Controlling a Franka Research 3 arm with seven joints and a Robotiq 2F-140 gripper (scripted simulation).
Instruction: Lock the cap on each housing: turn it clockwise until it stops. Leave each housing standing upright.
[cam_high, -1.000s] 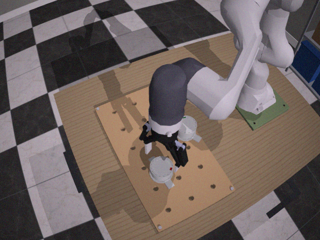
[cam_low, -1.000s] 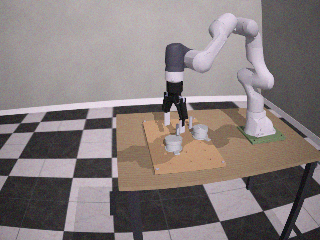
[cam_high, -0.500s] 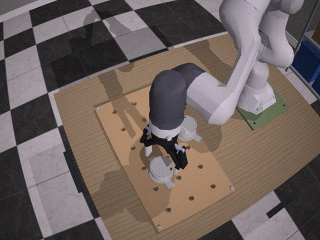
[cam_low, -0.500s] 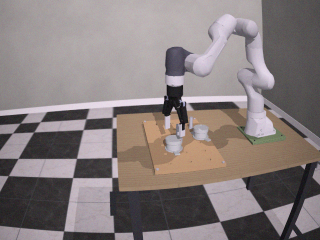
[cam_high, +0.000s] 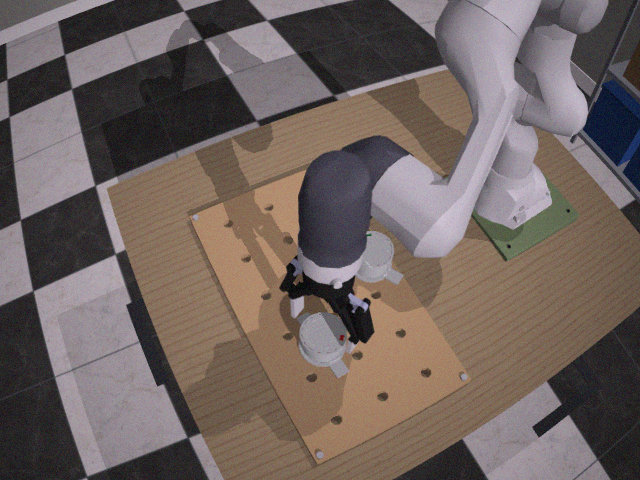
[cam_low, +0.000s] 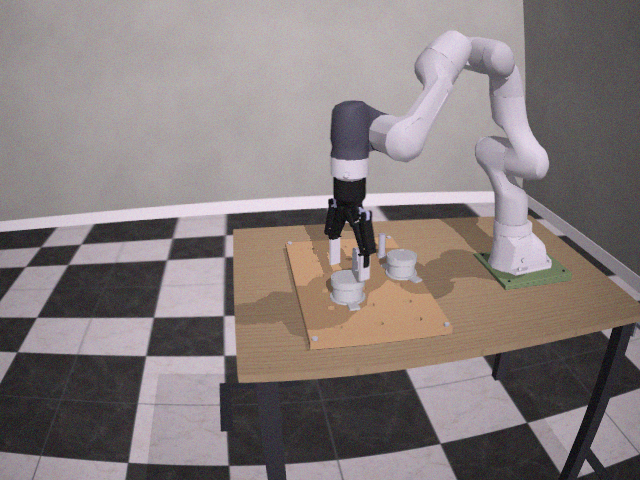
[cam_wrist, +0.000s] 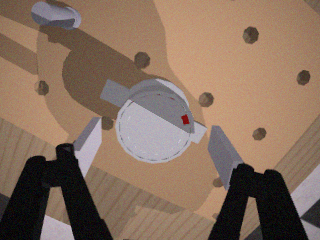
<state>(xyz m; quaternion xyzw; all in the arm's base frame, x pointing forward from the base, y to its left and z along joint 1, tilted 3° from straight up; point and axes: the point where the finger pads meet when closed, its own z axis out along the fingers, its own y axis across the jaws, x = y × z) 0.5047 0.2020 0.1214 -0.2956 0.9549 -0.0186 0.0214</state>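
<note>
Over the drilled board (cam_high: 382, 372) (cam_low: 392, 330) (cam_wrist: 225, 65), I hold my claw (cam_high: 324, 327) (cam_low: 349, 261) (cam_wrist: 156, 133) pointing down, its fingers spread wide with nothing gripped. Beneath them, the pale near cap (cam_high: 317, 333) (cam_low: 347, 279) (cam_wrist: 150, 135) sits on the near housing (cam_high: 316, 359) (cam_low: 347, 296) (cam_wrist: 114, 93), framed between my fingertips in the wrist view, a gap on each side. A red mark (cam_high: 341, 337) (cam_wrist: 185, 119) shows at the cap's rim, and part of its top lies in shadow. The housing stands upright on the board; whether its cap is locked, I cannot tell. Closer to my base, the far housing (cam_high: 373, 273) (cam_low: 401, 271) also stands upright, wearing its own pale cap; its lock state is equally unclear to me. Just behind it, in the exterior view, rises a slim pale post (cam_low: 382, 245). Beyond the board, my arm (cam_high: 480, 129) (cam_low: 405, 136) reaches back across the wood table (cam_high: 155, 248) (cam_low: 289, 366) (cam_wrist: 115, 195) to a green plate (cam_high: 547, 227) (cam_low: 560, 276). Past the table's edge, blue bins (cam_high: 612, 121) sit on a shelf.
</note>
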